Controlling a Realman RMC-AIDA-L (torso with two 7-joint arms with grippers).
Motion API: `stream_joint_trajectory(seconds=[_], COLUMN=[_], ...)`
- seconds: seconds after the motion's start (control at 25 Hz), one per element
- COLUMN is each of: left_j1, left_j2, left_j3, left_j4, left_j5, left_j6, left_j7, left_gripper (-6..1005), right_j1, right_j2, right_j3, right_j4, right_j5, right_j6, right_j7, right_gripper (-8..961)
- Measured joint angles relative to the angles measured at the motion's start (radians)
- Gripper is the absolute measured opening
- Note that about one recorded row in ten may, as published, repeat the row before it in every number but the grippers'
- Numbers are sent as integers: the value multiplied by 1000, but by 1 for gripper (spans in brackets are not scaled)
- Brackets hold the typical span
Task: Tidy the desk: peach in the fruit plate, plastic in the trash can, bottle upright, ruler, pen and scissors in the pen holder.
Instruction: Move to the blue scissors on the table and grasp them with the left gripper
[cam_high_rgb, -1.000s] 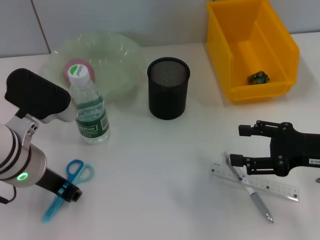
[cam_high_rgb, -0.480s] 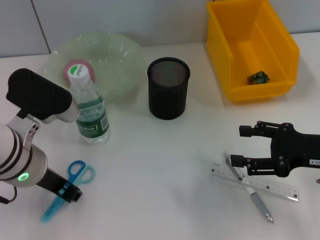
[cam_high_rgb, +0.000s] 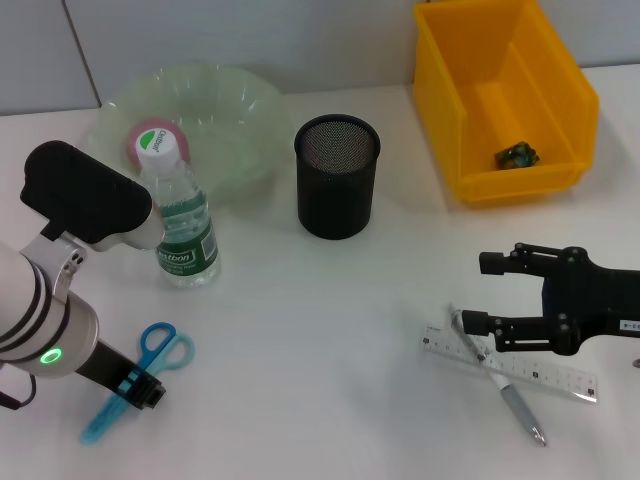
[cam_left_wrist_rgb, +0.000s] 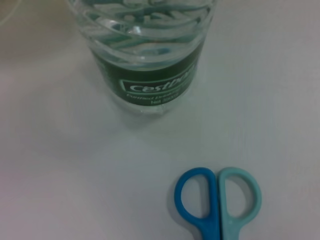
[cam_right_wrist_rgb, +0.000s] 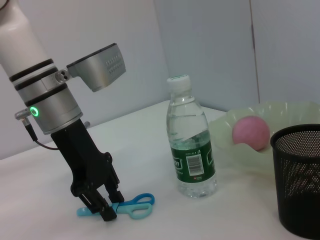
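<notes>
The blue scissors (cam_high_rgb: 158, 356) (cam_left_wrist_rgb: 218, 201) lie flat at the table's front left. My left gripper (cam_high_rgb: 142, 388) (cam_right_wrist_rgb: 103, 207) is down on their blades, fingers still part open around them. Just behind stands the bottle (cam_high_rgb: 181, 222) (cam_left_wrist_rgb: 150, 60) (cam_right_wrist_rgb: 192, 150), upright and capped. A pink peach (cam_high_rgb: 148, 140) (cam_right_wrist_rgb: 251, 132) rests in the pale green fruit plate (cam_high_rgb: 235, 110). In the middle stands the black mesh pen holder (cam_high_rgb: 337, 176). At the front right a clear ruler (cam_high_rgb: 530, 368) and a pen (cam_high_rgb: 505, 388) lie crossed, with my right gripper (cam_high_rgb: 487, 292) open just beside them. A scrap of plastic (cam_high_rgb: 517, 154) sits in the yellow bin (cam_high_rgb: 470, 100).
The yellow bin stands at the back right, the plate at the back left. Open white table lies between the pen holder and the ruler. The bottle stands close to my left forearm (cam_high_rgb: 85, 200).
My left arm has crept slightly right and toward the front edge, and the scissor handles shifted a little with it. The right arm has stayed still.
</notes>
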Motion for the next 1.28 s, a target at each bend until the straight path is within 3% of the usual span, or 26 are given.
stream_joint_trajectory(seconds=[0.2, 0.64, 1.04, 1.28], left_j1=[-2, -14, -15, -15], left_j2=[0, 0, 0, 0], left_j3=[2, 21, 26, 37], left_j4=[7, 3, 5, 11], left_j5=[-2, 3, -4, -5], left_j6=[0, -5, 5, 10], left_j7=[0, 1, 3, 2], left_gripper=[397, 208, 215, 308], right_j1=[-1, -2, -2, -3], right_j2=[0, -1, -2, -2], right_j3=[1, 7, 12, 12], right_j4=[0, 1, 2, 2], right_j5=[0, 0, 0, -1], right_j6=[0, 1, 0, 0], right_j7=[0, 0, 0, 0], right_gripper=[832, 832, 833, 832])
